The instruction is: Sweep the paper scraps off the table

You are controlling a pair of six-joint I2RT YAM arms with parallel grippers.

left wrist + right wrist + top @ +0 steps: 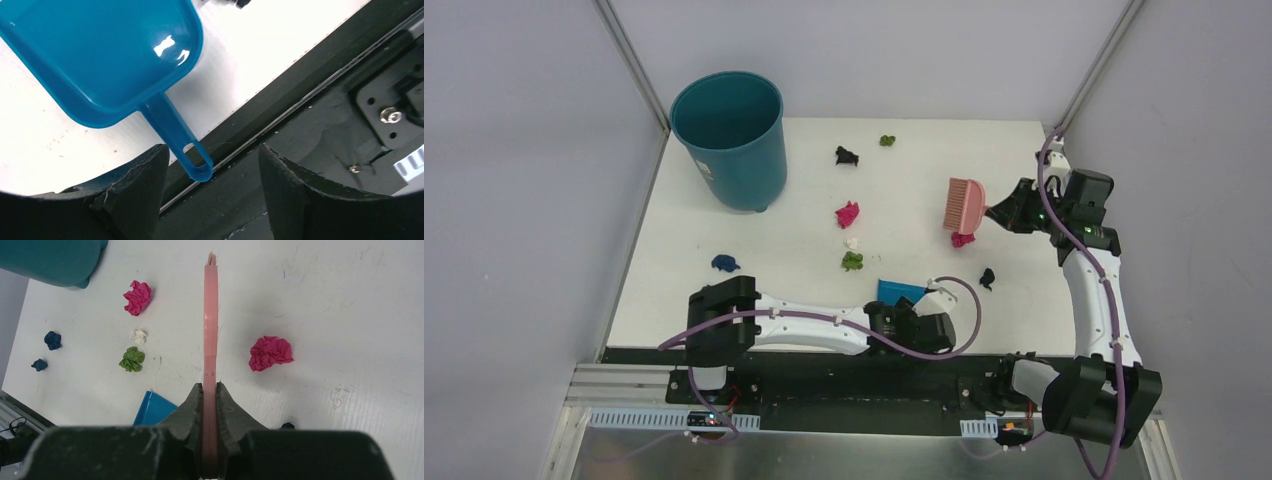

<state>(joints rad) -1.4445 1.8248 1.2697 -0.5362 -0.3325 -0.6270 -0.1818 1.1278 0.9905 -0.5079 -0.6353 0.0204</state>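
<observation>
Paper scraps lie scattered on the white table (pixel 754 290): black (pixel 846 156), olive-green (pixel 888 141), magenta (pixel 848 214), white (pixel 852 242), green (pixel 853 261), dark blue (pixel 725 263) and black (pixel 988 278). My right gripper (pixel 1004 212) is shut on the pink brush (pixel 966 204), whose bristles stand over a magenta scrap (pixel 963 239), seen to the brush's right in the right wrist view (pixel 270 353). My left gripper (pixel 212 165) is open at the table's near edge. The blue dustpan's (pixel 100 55) handle tip (pixel 197 167) sits between its fingers, not gripped.
A teal round bin (pixel 727 140) stands at the back left of the table. A black strip (pixel 824 355) runs along the near edge, and the dustpan's handle overhangs it. Grey walls close in the left, back and right sides.
</observation>
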